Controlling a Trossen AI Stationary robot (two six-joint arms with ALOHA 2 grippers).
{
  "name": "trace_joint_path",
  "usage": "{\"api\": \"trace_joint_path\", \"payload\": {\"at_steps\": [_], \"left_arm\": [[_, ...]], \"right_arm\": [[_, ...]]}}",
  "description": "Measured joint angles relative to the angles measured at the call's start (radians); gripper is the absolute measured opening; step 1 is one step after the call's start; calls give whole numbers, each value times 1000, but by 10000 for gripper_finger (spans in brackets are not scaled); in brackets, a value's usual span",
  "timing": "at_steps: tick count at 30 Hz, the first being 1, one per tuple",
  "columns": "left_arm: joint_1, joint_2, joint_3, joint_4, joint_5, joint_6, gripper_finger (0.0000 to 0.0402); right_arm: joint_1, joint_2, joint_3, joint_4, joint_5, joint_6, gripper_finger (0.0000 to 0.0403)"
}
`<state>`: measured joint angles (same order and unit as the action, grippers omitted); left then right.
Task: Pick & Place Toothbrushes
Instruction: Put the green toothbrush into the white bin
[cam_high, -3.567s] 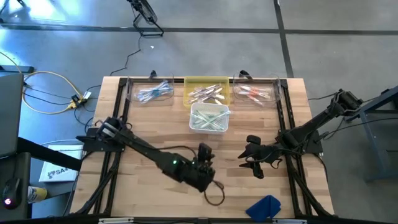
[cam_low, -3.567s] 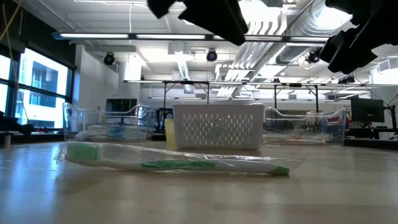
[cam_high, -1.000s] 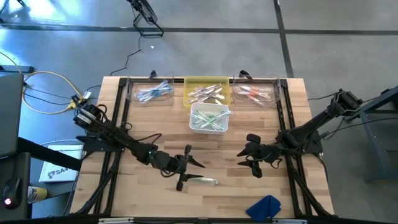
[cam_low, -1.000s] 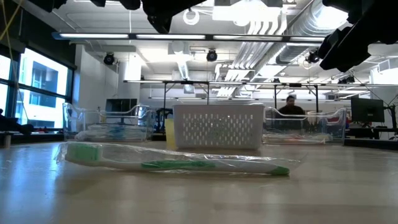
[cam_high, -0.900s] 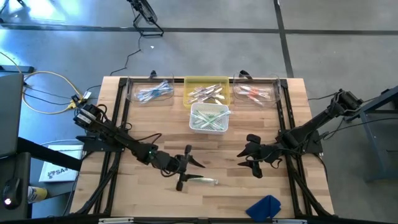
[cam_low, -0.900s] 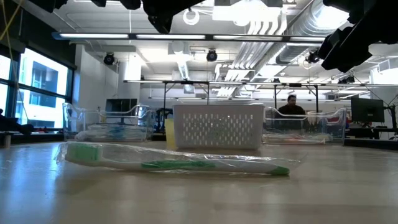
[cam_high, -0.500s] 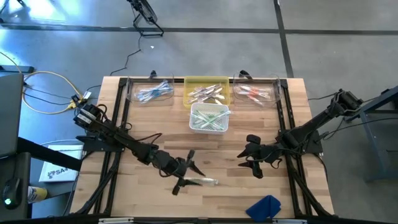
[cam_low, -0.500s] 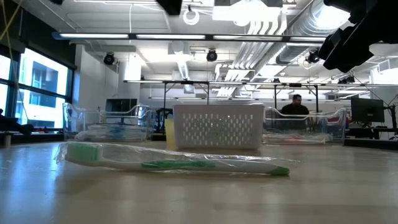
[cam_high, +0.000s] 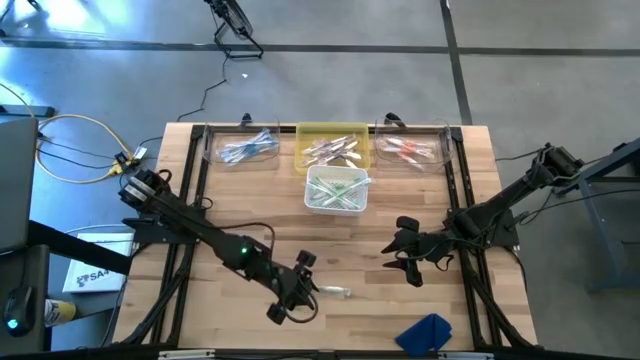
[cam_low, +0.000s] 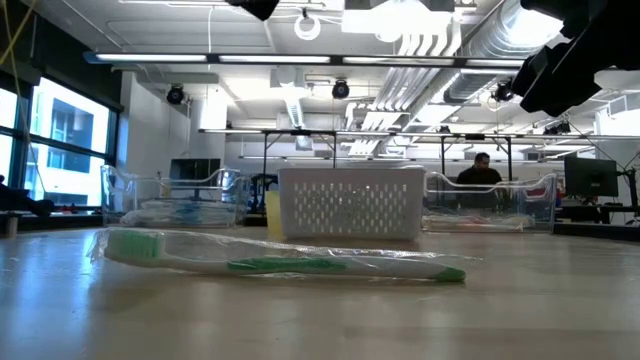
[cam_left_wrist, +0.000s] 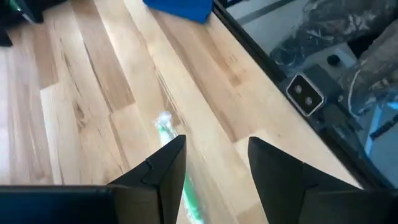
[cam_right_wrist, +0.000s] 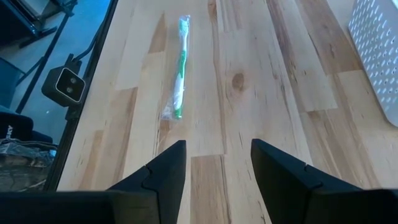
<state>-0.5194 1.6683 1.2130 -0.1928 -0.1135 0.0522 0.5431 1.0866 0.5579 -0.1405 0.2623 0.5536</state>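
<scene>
1. The low view is showing a wrapped green toothbrush (cam_low: 290, 262) lying flat near the tabletop's (cam_high: 370, 300) front edge.
2. The high view is showing the left gripper (cam_high: 297, 290) covering its head, jaws released.
3. The right gripper (cam_high: 402, 250) is waiting mid-tabletop toward the right edge, jaws released.

Overhead straight down; low level across table (cam_low: 560, 320); both wrists close, sharing wrapped toothbrush (cam_right_wrist: 180, 68).
</scene>
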Motion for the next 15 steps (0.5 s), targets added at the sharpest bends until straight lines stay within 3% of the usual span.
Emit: {"api": "trace_joint_path", "payload": {"at_steps": [8,15], "left_arm": [[2,17,3,-86,-35,-82,168],[2,116,1,-85,-26,-96,168]], "right_arm": [[0,0,0,1,4,0,174],[0,0,0,0,4,3,174]]}}
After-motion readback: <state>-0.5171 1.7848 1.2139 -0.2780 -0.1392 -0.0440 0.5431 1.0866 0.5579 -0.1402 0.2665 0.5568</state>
